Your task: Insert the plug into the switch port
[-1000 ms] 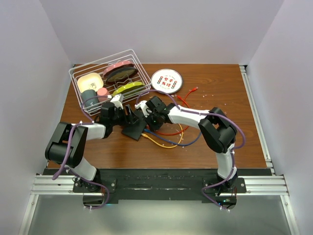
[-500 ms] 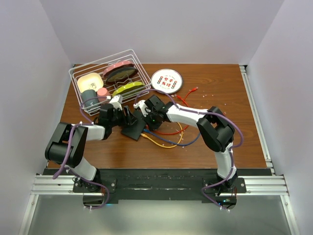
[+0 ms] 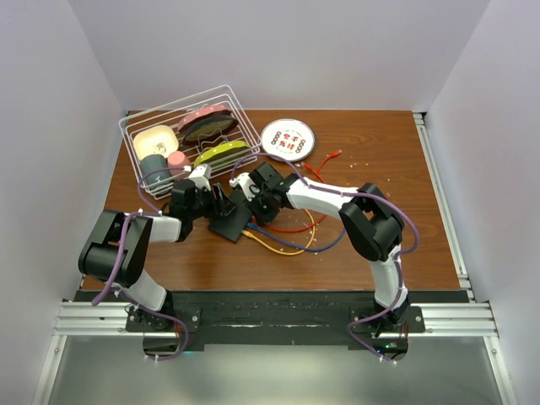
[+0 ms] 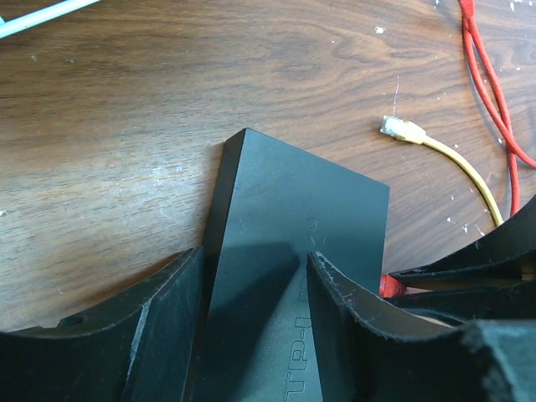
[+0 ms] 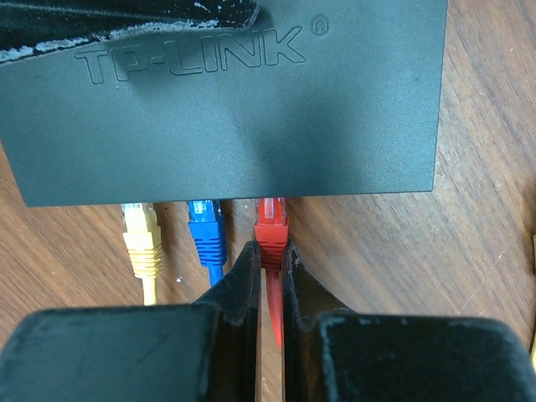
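The switch (image 3: 229,223) is a flat matte-black box lying left of the table's centre. My left gripper (image 3: 221,202) is closing on it; in the left wrist view one finger (image 4: 151,335) sits at its side edge and the other (image 4: 360,327) lies on its top face (image 4: 301,201). My right gripper (image 5: 270,247) is shut on the red plug (image 5: 271,222), whose tip is in a port on the switch's (image 5: 251,109) long edge. A blue plug (image 5: 205,226) and a yellow plug (image 5: 141,234) sit in the ports to its left.
A wire dish rack (image 3: 190,139) with bowls and cups stands at the back left. A round patterned white plate (image 3: 288,139) lies behind the grippers. Red, yellow and blue cables (image 3: 295,232) loop right of the switch. A loose yellow plug (image 4: 402,130) lies nearby.
My right gripper has shifted slightly left toward the switch with the red plug. The left gripper and switch have barely moved.
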Robot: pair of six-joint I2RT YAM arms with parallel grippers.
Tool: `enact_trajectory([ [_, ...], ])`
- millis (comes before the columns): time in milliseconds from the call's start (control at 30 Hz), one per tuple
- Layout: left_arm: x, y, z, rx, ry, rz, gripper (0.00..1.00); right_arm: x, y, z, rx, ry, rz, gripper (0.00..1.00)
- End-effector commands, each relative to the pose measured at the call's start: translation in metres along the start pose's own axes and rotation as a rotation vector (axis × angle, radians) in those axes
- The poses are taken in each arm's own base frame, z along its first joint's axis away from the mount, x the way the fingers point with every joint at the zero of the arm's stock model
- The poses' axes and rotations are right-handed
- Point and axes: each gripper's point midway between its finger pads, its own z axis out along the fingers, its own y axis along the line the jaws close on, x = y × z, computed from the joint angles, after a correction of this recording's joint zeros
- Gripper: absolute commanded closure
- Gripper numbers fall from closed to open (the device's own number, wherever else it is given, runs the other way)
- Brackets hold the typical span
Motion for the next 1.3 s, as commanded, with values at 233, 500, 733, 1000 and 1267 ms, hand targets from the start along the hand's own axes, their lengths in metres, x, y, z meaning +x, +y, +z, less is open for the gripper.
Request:
enact_trajectory([
  [233,0.022,-0.027,-0.002,0.135,0.07,0.007,0.47,-0.091,0.019,-0.017,-0.084,-0.269,-0.097,1.0],
  [500,0.027,-0.032,-0.004,0.152,0.081,0.011,0.49,-0.103,0.02,-0.014,-0.092,-0.311,-0.102,1.0],
  [733,0.035,-0.036,-0.004,0.16,0.097,0.009,0.52,-0.119,0.011,-0.012,-0.051,-0.337,-0.059,1.0],
  [1000,0.048,-0.042,-0.002,0.158,0.125,0.012,0.54,-0.131,0.014,-0.021,-0.051,-0.38,-0.036,1.0],
  [1267,0.056,-0.048,0.0,0.159,0.142,0.015,0.56,-0.147,0.02,-0.036,-0.069,-0.466,-0.022,1.0],
])
